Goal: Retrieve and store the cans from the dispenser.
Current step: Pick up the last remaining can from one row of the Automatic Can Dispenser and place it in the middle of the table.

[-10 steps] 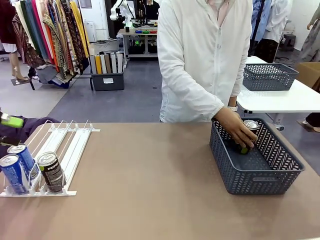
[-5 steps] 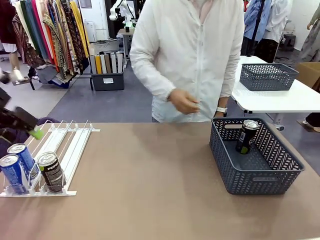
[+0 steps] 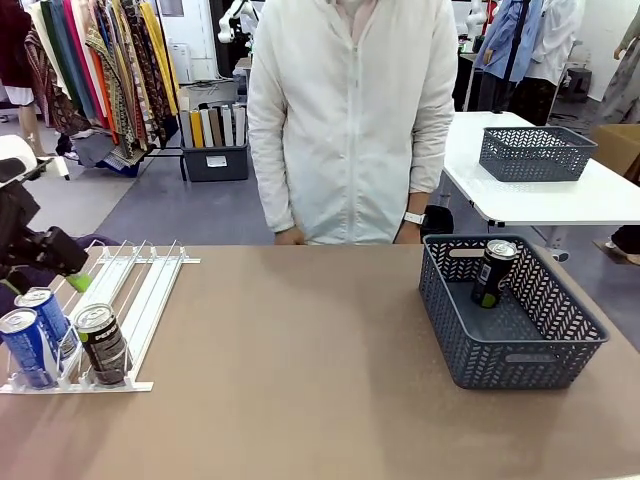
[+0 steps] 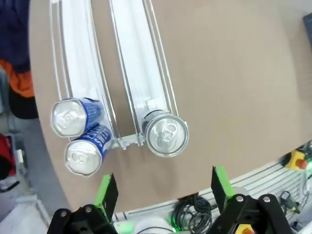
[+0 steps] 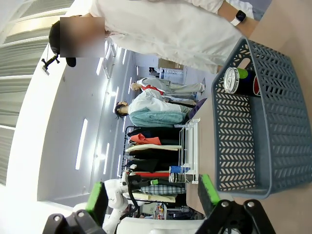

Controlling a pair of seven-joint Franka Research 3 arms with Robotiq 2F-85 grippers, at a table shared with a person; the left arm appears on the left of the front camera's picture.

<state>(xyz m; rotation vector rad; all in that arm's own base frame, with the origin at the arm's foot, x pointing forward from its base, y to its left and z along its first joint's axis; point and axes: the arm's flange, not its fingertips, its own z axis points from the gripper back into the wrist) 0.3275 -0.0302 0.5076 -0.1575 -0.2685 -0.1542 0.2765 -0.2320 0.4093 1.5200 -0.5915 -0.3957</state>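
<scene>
Can (image 5: 233, 79) partly behind basket (image 5: 243, 146) mesh

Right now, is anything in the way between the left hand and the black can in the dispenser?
Nothing visible. The left hand hangs open above the black can, with only clear air between them. The blue cans stand in the neighbouring lane of the dispenser, off to one side.
</scene>
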